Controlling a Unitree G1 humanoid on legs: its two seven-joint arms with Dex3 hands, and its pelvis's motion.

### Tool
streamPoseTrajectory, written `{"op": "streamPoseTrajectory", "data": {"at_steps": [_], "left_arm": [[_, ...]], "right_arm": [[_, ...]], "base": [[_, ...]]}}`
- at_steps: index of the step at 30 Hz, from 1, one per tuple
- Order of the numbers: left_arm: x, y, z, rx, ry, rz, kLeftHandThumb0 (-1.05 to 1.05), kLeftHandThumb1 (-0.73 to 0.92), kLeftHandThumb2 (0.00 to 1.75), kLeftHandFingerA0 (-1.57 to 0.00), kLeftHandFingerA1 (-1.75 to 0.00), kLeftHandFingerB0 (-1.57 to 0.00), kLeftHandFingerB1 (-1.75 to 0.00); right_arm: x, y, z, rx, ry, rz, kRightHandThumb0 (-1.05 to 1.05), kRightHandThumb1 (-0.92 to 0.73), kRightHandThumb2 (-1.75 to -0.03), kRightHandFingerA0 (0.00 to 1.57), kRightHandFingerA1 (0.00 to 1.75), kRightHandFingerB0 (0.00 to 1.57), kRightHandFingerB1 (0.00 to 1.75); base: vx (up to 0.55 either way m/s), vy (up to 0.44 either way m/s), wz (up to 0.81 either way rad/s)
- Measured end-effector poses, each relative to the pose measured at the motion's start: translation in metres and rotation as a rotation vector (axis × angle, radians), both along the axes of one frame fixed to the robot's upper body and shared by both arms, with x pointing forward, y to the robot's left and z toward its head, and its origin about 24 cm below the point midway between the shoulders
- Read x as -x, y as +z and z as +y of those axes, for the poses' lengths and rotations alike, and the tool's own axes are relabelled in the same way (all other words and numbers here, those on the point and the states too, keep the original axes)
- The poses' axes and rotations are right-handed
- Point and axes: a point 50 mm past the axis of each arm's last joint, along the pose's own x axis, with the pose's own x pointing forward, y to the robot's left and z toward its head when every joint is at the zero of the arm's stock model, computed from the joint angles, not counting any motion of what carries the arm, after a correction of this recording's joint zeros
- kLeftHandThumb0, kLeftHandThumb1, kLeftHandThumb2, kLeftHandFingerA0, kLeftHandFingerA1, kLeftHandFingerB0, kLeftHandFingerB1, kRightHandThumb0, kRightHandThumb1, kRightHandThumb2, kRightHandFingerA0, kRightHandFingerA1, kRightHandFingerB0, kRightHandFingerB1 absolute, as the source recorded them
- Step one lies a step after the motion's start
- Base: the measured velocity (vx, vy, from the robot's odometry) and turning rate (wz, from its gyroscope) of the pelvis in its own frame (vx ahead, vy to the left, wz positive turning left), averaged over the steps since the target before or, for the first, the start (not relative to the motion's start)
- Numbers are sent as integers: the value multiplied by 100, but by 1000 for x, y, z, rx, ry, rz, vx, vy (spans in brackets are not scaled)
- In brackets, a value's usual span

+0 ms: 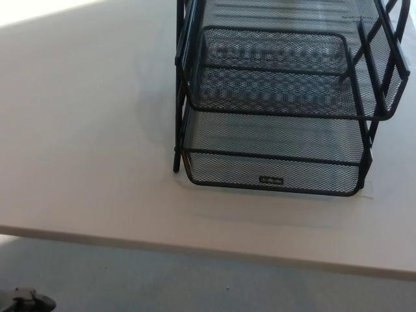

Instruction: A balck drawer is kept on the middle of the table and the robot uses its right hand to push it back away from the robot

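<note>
One black drawer unit (279,110) before you: wire-mesh, stacked tiers, three visible, thin metal frame posts at corners. Sits upper right of frame on pale smooth desk (78,130), top cut off by frame edge. Lowest tray juts toward you, small label plate (272,181) on front lip. Grey floor (195,283) along bottom. Only part of the left hand in frame, at bottom left, so you can't read finger state.

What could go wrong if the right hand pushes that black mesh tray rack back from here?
The bottom drawer sticks out toward the robot past the frame post, so a push there may slide only the drawer in. The right hand is not in view, so the approach starts from out of sight. A push high on the upper tray might tip the rack.
</note>
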Motion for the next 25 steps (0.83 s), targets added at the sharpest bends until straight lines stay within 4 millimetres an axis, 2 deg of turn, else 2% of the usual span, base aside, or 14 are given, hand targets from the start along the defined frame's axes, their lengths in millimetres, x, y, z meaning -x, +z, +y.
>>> {"op": "streamPoseTrajectory", "data": {"at_steps": [14,25], "left_arm": [[0,0,0,0,0,1,-65,58,91,-34,-50,-23,-43],[0,0,0,0,1,2,-65,60,92,-35,-50,-23,-43]], "right_arm": [[1,-32,-16,277,-52,6,-53,-72,-62,73,50,60,42],[-3,-42,-28,451,-60,-53,-52,-72,-63,71,47,59,42]], "base": [[0,0,0],[0,0,0]]}}
